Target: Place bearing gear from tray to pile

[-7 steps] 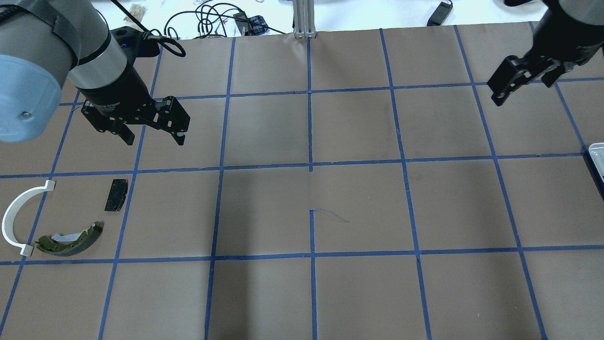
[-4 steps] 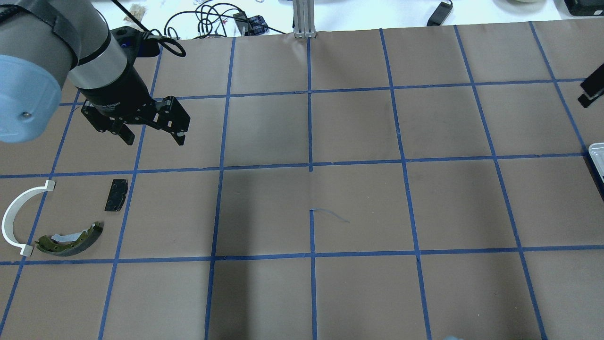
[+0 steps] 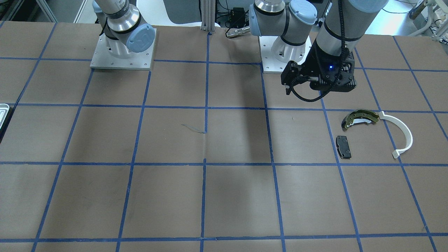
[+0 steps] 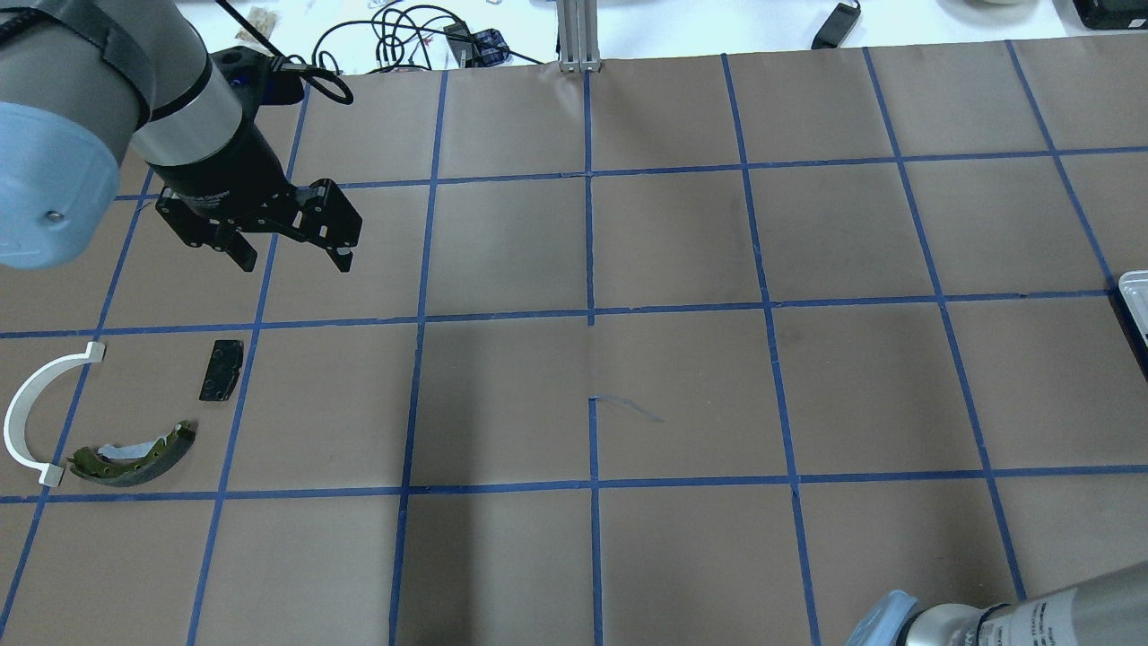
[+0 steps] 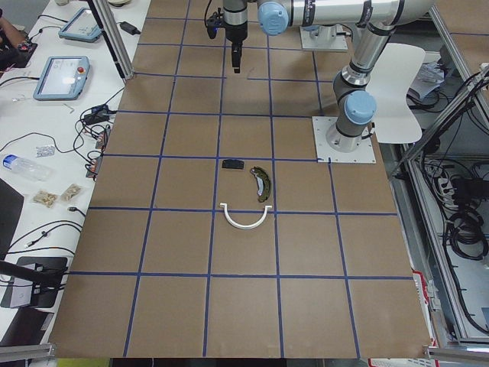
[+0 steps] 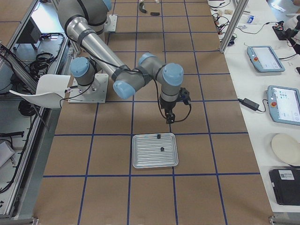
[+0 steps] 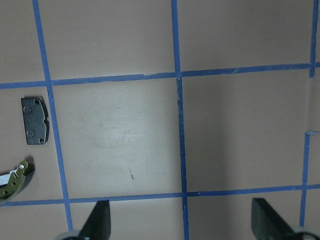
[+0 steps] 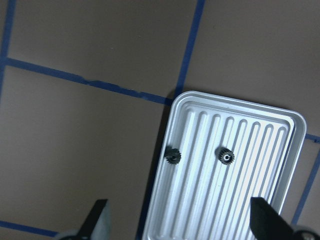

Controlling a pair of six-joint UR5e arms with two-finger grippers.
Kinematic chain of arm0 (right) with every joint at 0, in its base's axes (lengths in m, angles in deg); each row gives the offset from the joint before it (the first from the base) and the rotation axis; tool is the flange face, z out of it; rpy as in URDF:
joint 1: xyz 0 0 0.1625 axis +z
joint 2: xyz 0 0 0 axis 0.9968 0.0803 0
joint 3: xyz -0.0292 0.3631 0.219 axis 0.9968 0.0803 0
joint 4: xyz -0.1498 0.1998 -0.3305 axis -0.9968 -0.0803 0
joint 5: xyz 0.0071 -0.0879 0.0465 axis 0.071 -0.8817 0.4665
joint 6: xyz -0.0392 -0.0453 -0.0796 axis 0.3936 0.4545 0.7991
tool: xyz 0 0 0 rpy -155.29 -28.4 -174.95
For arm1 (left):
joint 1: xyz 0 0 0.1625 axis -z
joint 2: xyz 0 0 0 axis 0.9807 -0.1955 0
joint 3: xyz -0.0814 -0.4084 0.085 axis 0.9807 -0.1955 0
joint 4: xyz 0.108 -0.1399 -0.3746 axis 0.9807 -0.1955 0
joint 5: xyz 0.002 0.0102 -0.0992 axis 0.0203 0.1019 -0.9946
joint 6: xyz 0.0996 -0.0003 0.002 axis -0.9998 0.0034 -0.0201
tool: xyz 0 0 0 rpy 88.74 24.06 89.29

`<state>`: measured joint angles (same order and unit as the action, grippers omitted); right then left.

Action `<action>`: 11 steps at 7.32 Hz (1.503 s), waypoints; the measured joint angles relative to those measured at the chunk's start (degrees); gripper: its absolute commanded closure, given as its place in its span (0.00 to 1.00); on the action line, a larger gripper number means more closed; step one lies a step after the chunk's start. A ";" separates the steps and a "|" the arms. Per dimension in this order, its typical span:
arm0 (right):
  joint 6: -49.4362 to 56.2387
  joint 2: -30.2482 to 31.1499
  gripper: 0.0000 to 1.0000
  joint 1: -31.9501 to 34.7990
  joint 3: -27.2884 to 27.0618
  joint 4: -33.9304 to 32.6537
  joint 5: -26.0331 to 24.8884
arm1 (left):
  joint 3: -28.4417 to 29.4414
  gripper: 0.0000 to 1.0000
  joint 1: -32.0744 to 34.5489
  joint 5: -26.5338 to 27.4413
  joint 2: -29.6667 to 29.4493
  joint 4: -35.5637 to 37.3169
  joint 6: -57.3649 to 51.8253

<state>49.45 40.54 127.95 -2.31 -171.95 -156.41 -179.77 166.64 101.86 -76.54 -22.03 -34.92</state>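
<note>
The silvery tray (image 6: 146, 160) lies on the brown table; its ribbed floor shows at the lower right of the right wrist view (image 8: 240, 200) and only its rim shows at the overhead view's right edge (image 4: 1135, 289). Two small black bearing gears (image 8: 173, 156) (image 8: 225, 156) lie in it. My right gripper (image 8: 180, 222) is open and empty above the tray's edge. The pile sits far off: an olive brake shoe (image 4: 134, 456), a white arc (image 4: 36, 408) and a black pad (image 4: 221, 370). My left gripper (image 4: 291, 260) is open and empty, held above the table just beyond the pad.
Cables (image 4: 404, 36) and an aluminium post (image 4: 578, 36) line the far edge. The arm bases (image 3: 122, 52) stand on the robot's side. My right arm's elbow (image 4: 987, 619) shows at the overhead view's bottom right. Tablets (image 6: 265, 58) lie on a side bench.
My right gripper has swung right and left the overhead view; its elbow now shows at the bottom right. The left gripper has barely moved.
</note>
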 measured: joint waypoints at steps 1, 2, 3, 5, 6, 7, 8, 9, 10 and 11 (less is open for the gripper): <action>2.23 -4.35 0.05 -1.88 0.12 -3.52 0.63 | 0.00 0.00 0.01 0.02 0.00 0.05 0.00; 3.86 -8.42 0.05 -3.15 0.22 -6.29 0.87 | -0.02 0.00 0.00 0.00 -0.01 0.07 0.00; 5.48 -11.62 0.05 -4.20 0.40 -8.62 1.07 | -0.03 0.00 0.00 -0.01 -0.04 0.09 0.00; 7.18 -14.39 0.15 -5.07 0.66 -10.47 1.08 | -0.06 0.00 0.03 -0.02 -0.04 0.09 0.02; 7.35 -15.04 0.23 -5.15 0.74 -10.89 0.97 | -0.11 0.00 0.06 0.00 -0.03 0.09 0.04; 7.42 -15.43 0.26 -5.17 0.79 -11.15 0.87 | -0.10 0.00 0.07 0.01 -0.03 0.11 0.04; 7.45 -15.83 0.31 -5.19 0.84 -11.84 0.78 | -0.05 0.00 0.07 -0.03 -0.03 0.14 0.06; 7.41 -16.12 0.34 -5.20 0.80 -12.80 0.69 | -0.04 0.00 0.07 -0.05 -0.01 0.15 0.08; 7.27 -16.29 0.34 -5.20 0.68 -13.29 0.62 | -0.06 0.00 0.07 -0.04 0.00 0.12 0.07; 7.09 -16.35 0.34 -5.20 0.50 -13.49 0.59 | -0.04 0.00 0.07 -0.05 0.00 0.12 0.05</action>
<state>56.54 24.19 122.75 -1.81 -185.44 -155.82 -179.81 166.71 101.81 -76.55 -21.92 -34.87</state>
